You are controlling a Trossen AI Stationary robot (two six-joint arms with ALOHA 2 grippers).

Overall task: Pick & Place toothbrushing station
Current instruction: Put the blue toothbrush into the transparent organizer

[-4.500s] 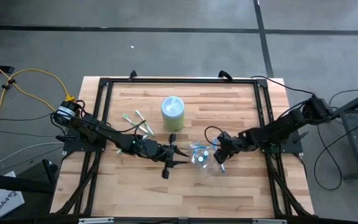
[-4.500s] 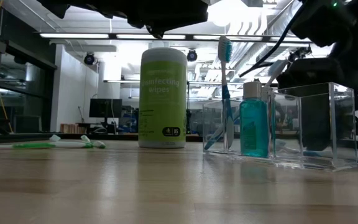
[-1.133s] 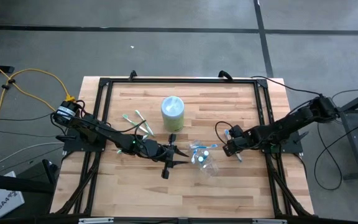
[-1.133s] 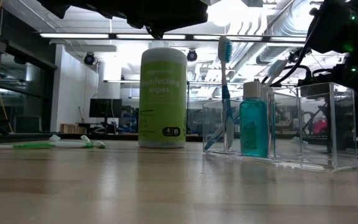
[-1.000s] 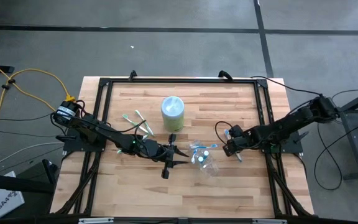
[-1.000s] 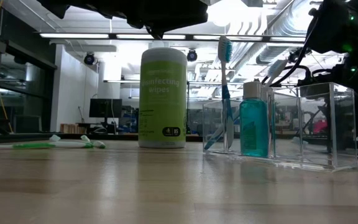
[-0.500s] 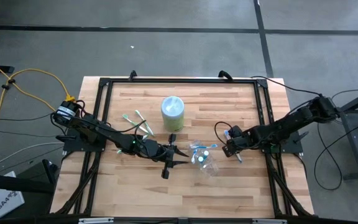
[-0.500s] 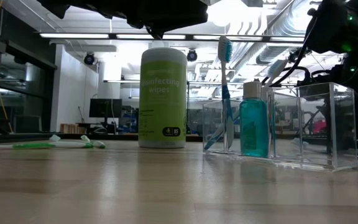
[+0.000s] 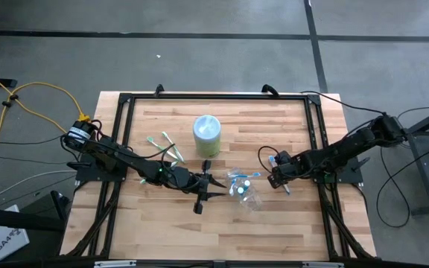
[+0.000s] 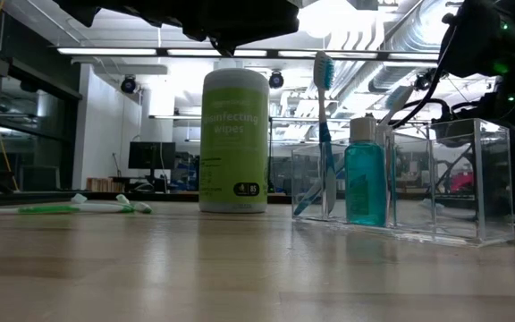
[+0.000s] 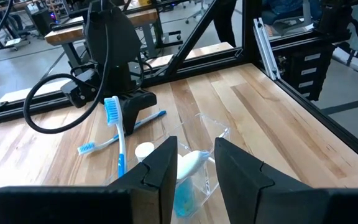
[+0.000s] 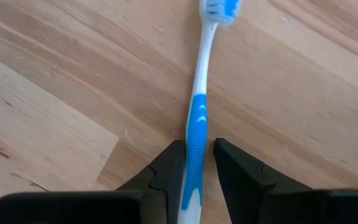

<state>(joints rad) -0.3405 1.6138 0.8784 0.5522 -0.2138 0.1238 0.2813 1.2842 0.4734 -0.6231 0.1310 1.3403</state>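
A clear plastic container (image 9: pixel 246 192) stands on the table's middle. In the low view it (image 10: pixel 436 183) holds an upright blue-white toothbrush (image 10: pixel 323 134) and a teal bottle (image 10: pixel 365 179). A second blue-white toothbrush (image 12: pixel 197 106) lies flat on the wood to the container's right. My right gripper (image 9: pixel 275 179) is low over it and part open around its handle. My left gripper (image 9: pixel 213 186) hovers just left of the container, open and empty. Green-white toothbrushes (image 9: pixel 164 145) lie at the left. My right gripper straddles the lying toothbrush's blue-and-white handle (image 12: pixel 196 134) with its two fingers (image 12: pixel 169 168), toward the end away from the bristles. The fingers slant down from above, one on each side of the handle. The brush lies flat on the table, its head (image 12: pixel 219 7) pointing away.
A green wipes canister (image 9: pixel 207 132) stands upright behind the container. A black frame (image 9: pixel 214 97) runs round the tabletop. Bare wood lies along the near edge and at the far right.
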